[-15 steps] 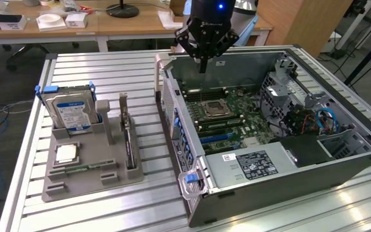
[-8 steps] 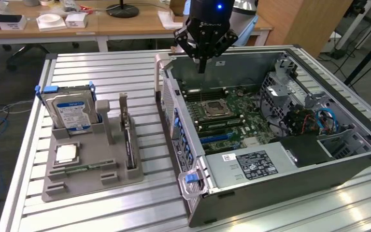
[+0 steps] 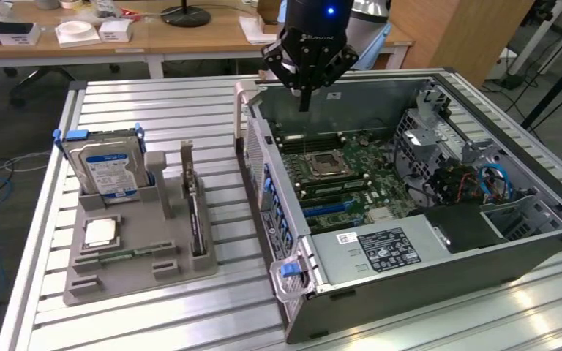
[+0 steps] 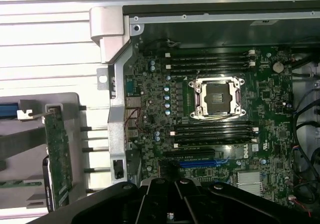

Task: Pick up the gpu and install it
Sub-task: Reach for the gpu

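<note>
Because the gpu point(image 3: 196, 216) stands on its long edge in a slot of the grey holder point(image 3: 125, 274), its upper edge is free to be taken from above. It sits on the exterior view's left, near the hard drive point(image 3: 110, 164) and well apart from the open computer case point(image 3: 515, 241). That case lies on its side with the panel off, so the motherboard point(image 3: 345, 172) and its slots face upward. The gripper point(image 3: 304, 102) hangs over the motherboard in the case, fingers pressed together and holding nothing. The card looks thin: a green board seen edge-on, a dark side, and a silvery bracket rising at its far end.
</note>
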You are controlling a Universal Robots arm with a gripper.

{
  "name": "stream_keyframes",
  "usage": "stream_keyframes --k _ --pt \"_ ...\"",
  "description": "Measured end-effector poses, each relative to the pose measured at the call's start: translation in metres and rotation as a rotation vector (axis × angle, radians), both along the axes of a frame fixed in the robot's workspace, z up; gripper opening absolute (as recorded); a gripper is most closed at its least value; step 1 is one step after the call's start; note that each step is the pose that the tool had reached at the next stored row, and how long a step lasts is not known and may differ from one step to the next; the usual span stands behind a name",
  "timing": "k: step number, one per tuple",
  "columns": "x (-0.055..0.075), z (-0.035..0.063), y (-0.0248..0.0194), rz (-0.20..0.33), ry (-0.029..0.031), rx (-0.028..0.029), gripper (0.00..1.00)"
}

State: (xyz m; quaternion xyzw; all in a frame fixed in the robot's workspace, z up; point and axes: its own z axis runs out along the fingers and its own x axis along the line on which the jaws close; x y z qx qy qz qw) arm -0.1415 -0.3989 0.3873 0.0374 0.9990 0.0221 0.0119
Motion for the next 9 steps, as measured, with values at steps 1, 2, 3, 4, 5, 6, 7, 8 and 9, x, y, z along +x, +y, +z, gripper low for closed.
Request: stream_keyframes --k 1,2,3,4,5,6,7,8,9 --pt "-0.0003 -0.0001 0.0000 0.000 0.0000 0.0000 0.11" --pt "-0.0005 -0.0002 0.0000 0.000 0.0001 0.0000 0.11" --pt "-0.0008 -0.0003 0.0000 0.000 0.0001 0.0000 0.11" --pt "-0.0011 -0.0004 0.0000 0.000 0.0002 0.0000 0.11" --pt "-0.0014 -0.0004 0.0000 0.000 0.0002 -0.0001 0.11" --pt "-0.0017 -0.0005 0.0000 0.000 0.0003 -0.0001 0.11" --pt "-0.0020 -0.0006 0.0000 0.000 0.0003 -0.0001 0.11" --pt "-0.0022 -0.0007 0.0000 0.000 0.0004 0.0000 0.11" --pt "-0.0026 -0.0008 0.0000 0.000 0.0004 -0.0001 0.11"
